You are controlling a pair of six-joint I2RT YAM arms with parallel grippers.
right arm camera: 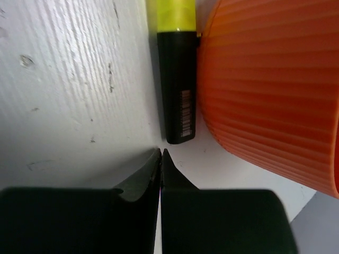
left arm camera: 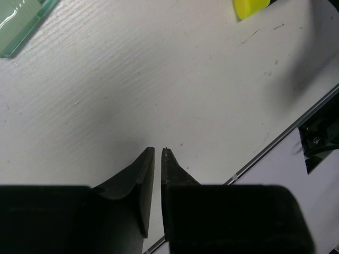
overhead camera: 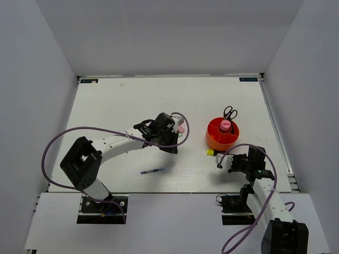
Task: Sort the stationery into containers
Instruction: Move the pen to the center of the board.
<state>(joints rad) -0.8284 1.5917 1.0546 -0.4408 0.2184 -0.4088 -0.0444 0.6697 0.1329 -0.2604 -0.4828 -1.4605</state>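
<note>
The orange-red cup (overhead camera: 222, 138) stands right of centre and holds black-handled scissors (overhead camera: 230, 112) and a fat pink tube (overhead camera: 225, 126). A yellow marker with a black body (overhead camera: 210, 152) lies against the cup's near left side. It also shows in the right wrist view (right arm camera: 177, 84), next to the cup wall (right arm camera: 275, 90). My right gripper (right arm camera: 161, 152) is shut and empty, its tips just short of the marker's black end. My left gripper (left arm camera: 158, 151) is shut and empty above bare table. A flat, clear green plastic item and the yellow cap (left arm camera: 250, 6) sit at that view's top edge. A pink marker (overhead camera: 181, 128) lies beside the left wrist. A thin pen (overhead camera: 154, 171) lies near the front.
The white table (overhead camera: 127, 100) has grey walls on three sides. Purple cables (overhead camera: 58, 140) loop from both arms. The table's front edge with a metal strip (left arm camera: 286, 135) runs across the left wrist view.
</note>
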